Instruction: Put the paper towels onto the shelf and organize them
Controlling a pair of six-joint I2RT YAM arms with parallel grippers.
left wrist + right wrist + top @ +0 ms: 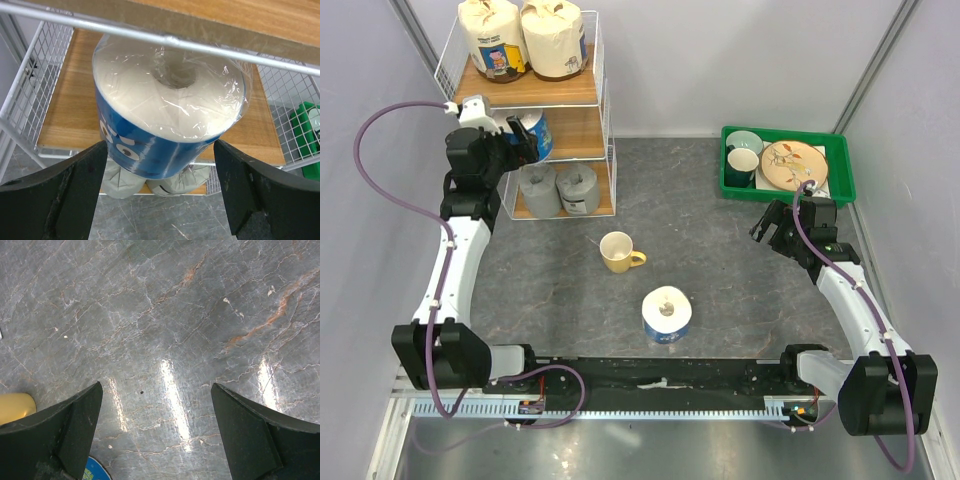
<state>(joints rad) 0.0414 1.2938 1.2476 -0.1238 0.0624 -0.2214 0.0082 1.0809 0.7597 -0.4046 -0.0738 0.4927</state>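
Blue-and-white plastic wrap fills the left wrist view: my left gripper (160, 144) is spread wide to either side of a blue roll (170, 100). Its fingers sit just beside the roll, and I see no squeeze in the wrap. The roll looks to be resting at the front edge of the middle board (65, 110) of the shelf (605, 130), so I judge it placed, not held.

My right gripper (156, 387) is spread too, with nothing between its fingers, only bare table (175, 315) below.

Further out, two cream rolls (523, 38) stand on the top tier and two grey rolls (560, 188) on the bottom. That makes five on the shelf. One more blue roll (666, 315) stands on the table near a mug (617, 251), so I reckon one placement is left.

As for labels, the cream wrap carries a cartoon print and the blue band has white shapes. I can't read any writing.
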